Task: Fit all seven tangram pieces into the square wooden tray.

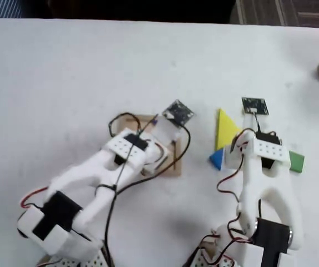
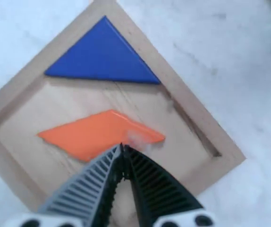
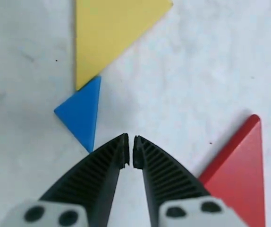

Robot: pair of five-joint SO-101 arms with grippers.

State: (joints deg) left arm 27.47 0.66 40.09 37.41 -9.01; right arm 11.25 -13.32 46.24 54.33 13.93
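Left claw, pinched shut and empty, hangs over the orange parallelogram inside the wooden tray, near the blue triangle. Right claw, closed on nothing, hovers over the tabletop just beside the small blue triangle. From above, the yellow triangle lies at the tray's 3 o'clock.

Count of what's visible:
- square wooden tray: 1
- tangram pieces: 6
- triangles: 4, namely the large blue triangle, small blue triangle, yellow triangle and red triangle
- orange parallelogram: 1
- green piece: 1, shape partly hidden
- pieces in tray: 2; on the white table: 4
- claws: 2, left claw and right claw
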